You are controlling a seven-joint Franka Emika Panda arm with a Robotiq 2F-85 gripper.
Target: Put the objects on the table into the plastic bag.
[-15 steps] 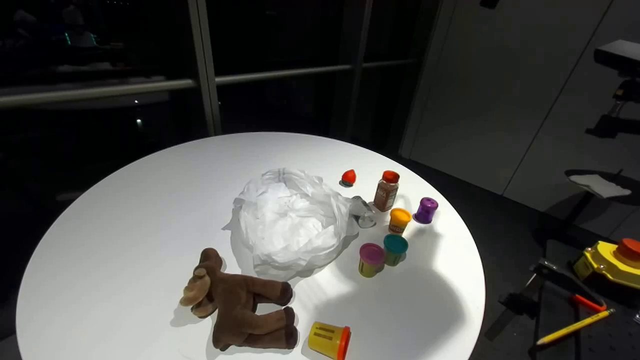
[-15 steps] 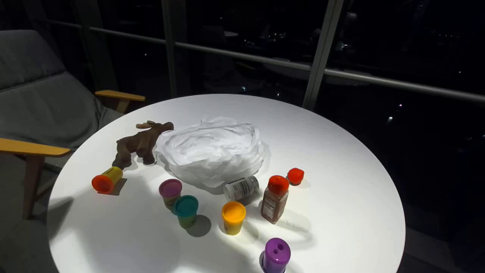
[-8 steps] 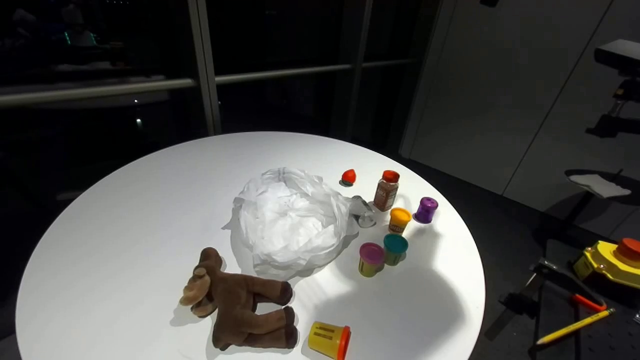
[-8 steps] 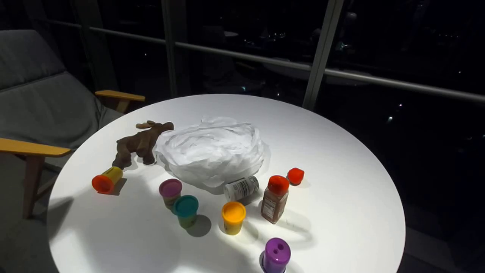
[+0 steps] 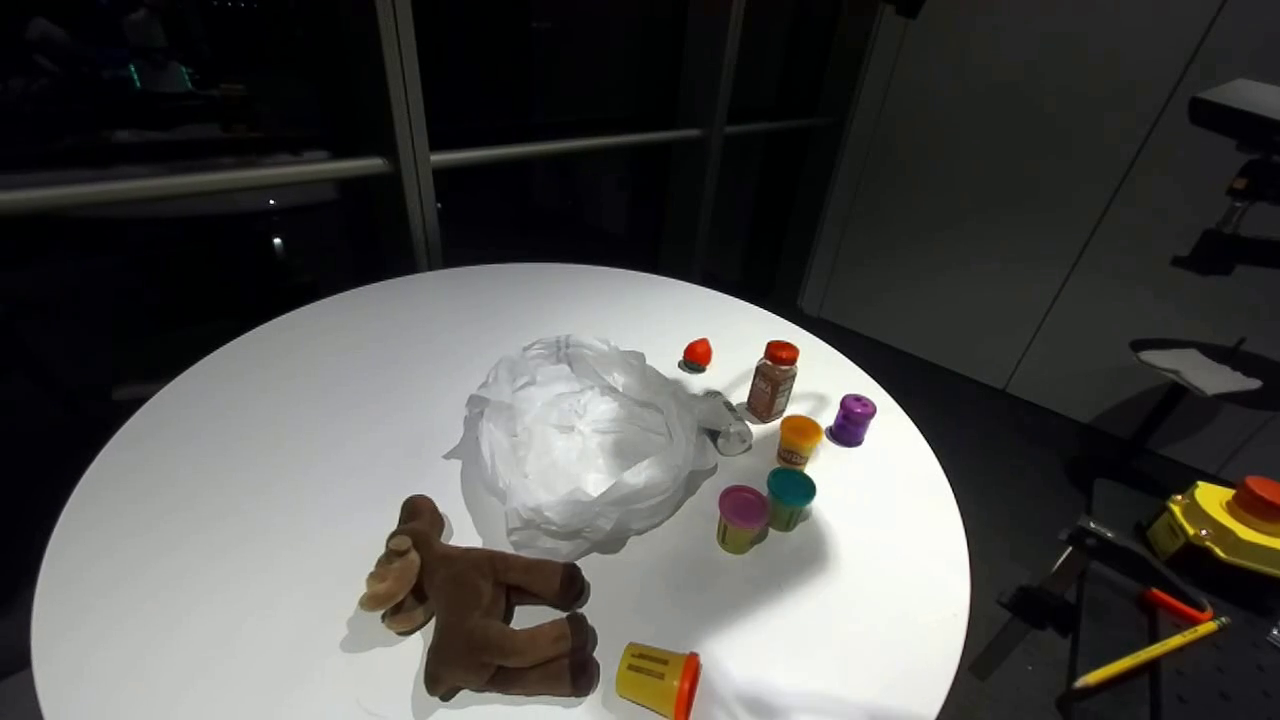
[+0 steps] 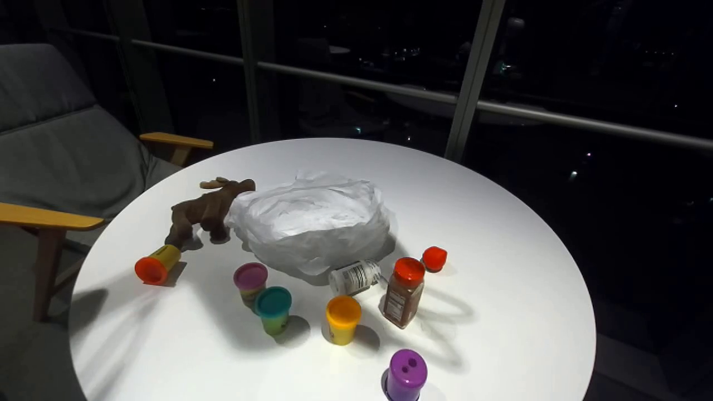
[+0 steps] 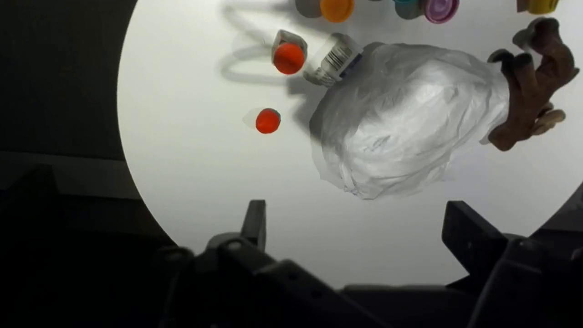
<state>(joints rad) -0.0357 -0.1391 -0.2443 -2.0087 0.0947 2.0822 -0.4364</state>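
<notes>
The crinkled whitish plastic bag [image 5: 585,450] [image 6: 312,223] [image 7: 410,118] lies mid-table, its opening upward. The brown plush toy [image 5: 475,620] [image 7: 533,86] lies beside it. A white bottle [image 6: 355,277] lies against the bag. Upright stand a red-capped bottle [image 6: 404,298], a purple cup [image 6: 406,376], and orange [image 6: 342,320], teal [image 6: 273,309] and pink-lidded [image 6: 250,281] cups. A red strawberry-like toy [image 6: 434,258] lies apart. A yellow cup with an orange lid [image 5: 655,680] lies on its side; no packet shows. My gripper [image 7: 355,214] is open and empty above the table.
The round white table [image 5: 250,420] carries everything. In an exterior view a grey chair [image 6: 72,128] stands behind the table's edge. A side stand with a yellow emergency-stop box [image 5: 1220,530] and a pencil [image 5: 1150,652] is at the right of an exterior view.
The arm's shadows have shifted across the table. A dark tip at the top edge of an exterior view has moved left. The objects and the bag stay in place.
</notes>
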